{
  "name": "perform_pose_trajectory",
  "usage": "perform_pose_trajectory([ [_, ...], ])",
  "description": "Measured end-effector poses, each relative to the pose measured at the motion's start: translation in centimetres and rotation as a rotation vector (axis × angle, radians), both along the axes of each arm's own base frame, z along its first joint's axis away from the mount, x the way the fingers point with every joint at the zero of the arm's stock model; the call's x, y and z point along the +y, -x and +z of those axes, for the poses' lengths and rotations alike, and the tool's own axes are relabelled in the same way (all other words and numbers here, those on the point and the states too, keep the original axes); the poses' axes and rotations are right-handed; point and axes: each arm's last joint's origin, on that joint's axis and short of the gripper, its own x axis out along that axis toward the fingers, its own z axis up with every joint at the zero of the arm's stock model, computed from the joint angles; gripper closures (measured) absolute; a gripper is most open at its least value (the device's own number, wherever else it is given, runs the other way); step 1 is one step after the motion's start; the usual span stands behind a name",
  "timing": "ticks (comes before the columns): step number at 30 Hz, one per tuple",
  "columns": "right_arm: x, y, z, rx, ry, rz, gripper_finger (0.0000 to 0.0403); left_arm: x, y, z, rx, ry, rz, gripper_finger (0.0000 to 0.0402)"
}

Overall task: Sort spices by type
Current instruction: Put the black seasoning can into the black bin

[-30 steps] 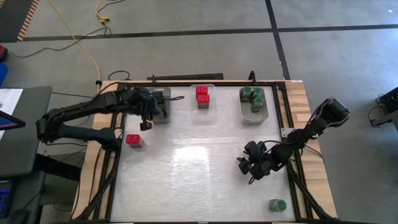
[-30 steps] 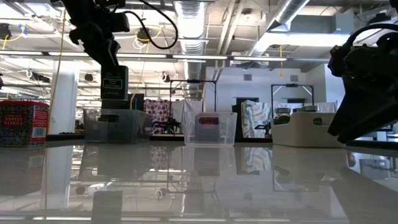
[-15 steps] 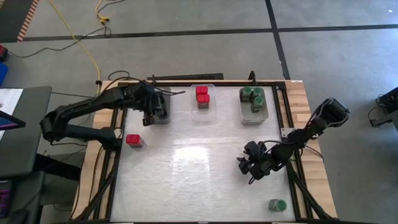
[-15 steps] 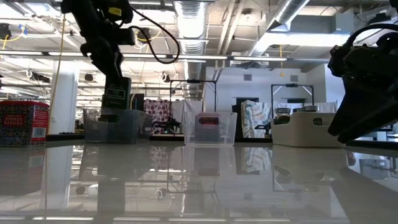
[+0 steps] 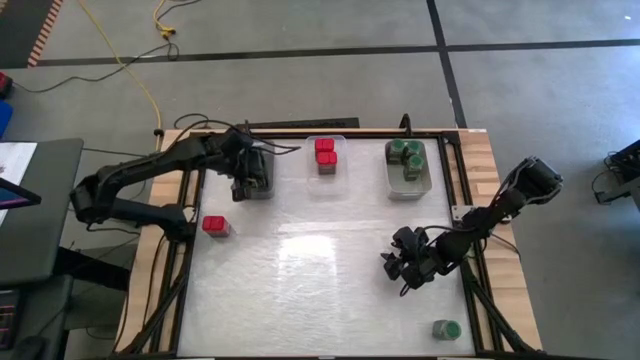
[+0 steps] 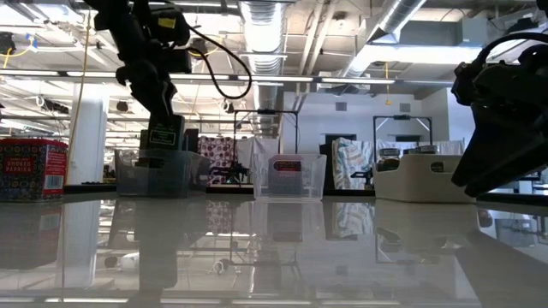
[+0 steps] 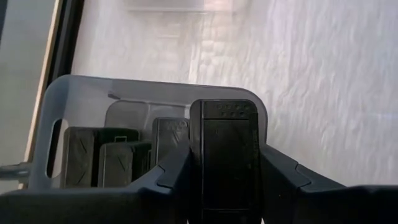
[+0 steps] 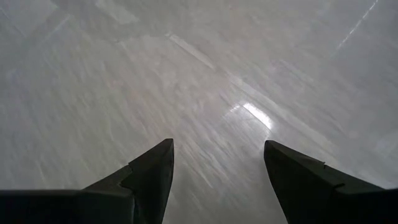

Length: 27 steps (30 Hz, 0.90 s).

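My left gripper (image 5: 241, 188) is shut on a black rectangular spice box (image 7: 227, 155), which hangs partly inside the grey bin (image 5: 262, 172) at the table's far left. Three more black boxes (image 7: 118, 163) stand in that bin. A red box (image 5: 215, 226) sits on the table near the left edge. More red boxes (image 5: 325, 155) fill the middle bin, and green-lidded jars (image 5: 407, 158) fill the right bin. One green-lidded jar (image 5: 446, 329) stands at the near right. My right gripper (image 8: 217, 155) hovers open over bare table at the right. My left gripper pinches the black box by its two long side faces (image 7: 194, 168) between its two fingers (image 7: 280, 177). The fingers slant down from the table's left side and lie along the box. The box hangs upright (image 6: 163, 137), its lower part inside the bin.
The three bins stand in a row along the far edge: the grey one (image 6: 154, 173), the clear middle one (image 6: 291, 175) and the white one (image 6: 424, 177). A broad bare stretch of white table (image 5: 320, 280) lies between the two arms.
My left gripper, still shut on the black box, has sunk and swung toward the far edge, from beside the left bin to over it. The box stays upright and now reaches down below the bin's rim. My right arm has kept still.
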Motion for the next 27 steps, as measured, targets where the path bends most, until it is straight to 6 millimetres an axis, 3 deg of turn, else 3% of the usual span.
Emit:
perform_pose_trajectory([
  [4, 0.0, 0.0, 0.0, 0.000, 0.000, 0.000, 0.0127, 0.3, 0.4, -0.4, 0.000, 0.008, 0.010, 0.0277],
  [10, 0.0, 0.0, 0.0, 0.001, 0.001, 0.001, 0.0127, 0.5, 1.3, -3.6, -0.003, 0.023, 0.015, 0.0278],
  [27, 0.0, 0.0, 0.0, 0.003, 0.002, 0.001, 0.0127, 1.3, 1.7, -4.3, -0.071, 0.048, -0.017, 0.0277],
])
